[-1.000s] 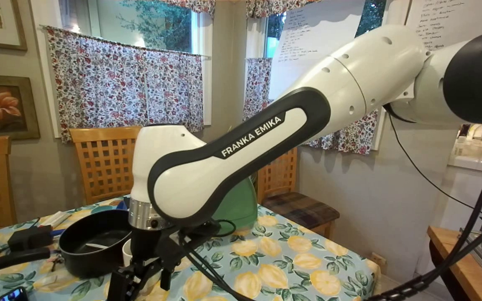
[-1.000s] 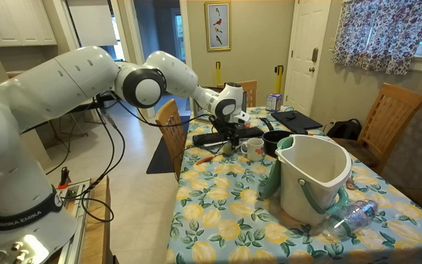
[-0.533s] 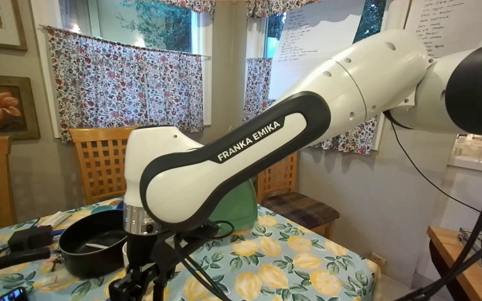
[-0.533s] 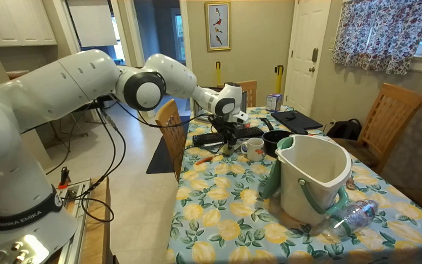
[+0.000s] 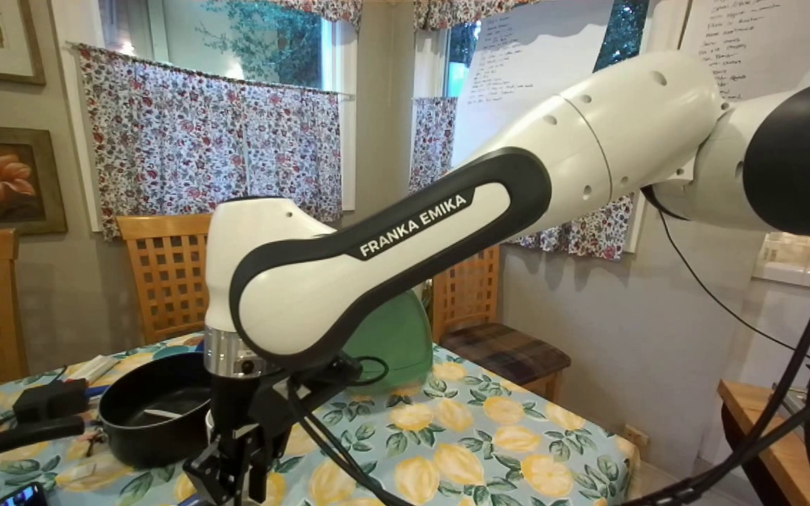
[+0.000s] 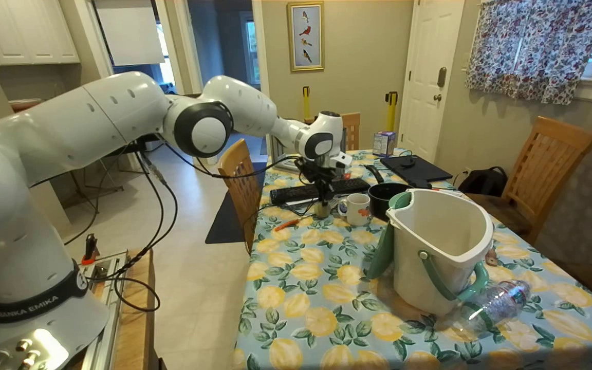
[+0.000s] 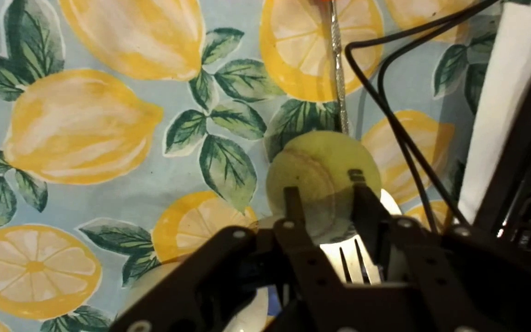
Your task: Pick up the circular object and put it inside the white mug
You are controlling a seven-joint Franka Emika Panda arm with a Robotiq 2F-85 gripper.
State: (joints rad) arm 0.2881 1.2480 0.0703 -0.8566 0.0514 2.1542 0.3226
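One round, seamed yel-grn tennis ball (image 7: 323,171) is below pincer (image 7: 325,186), nr wht ceramic mug (image 6: 356,210).

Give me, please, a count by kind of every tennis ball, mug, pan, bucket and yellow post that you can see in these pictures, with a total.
Tennis ball: 1
White mug: 1
Black pan: 1
Cream bucket: 1
Yellow posts: 2
Total: 6
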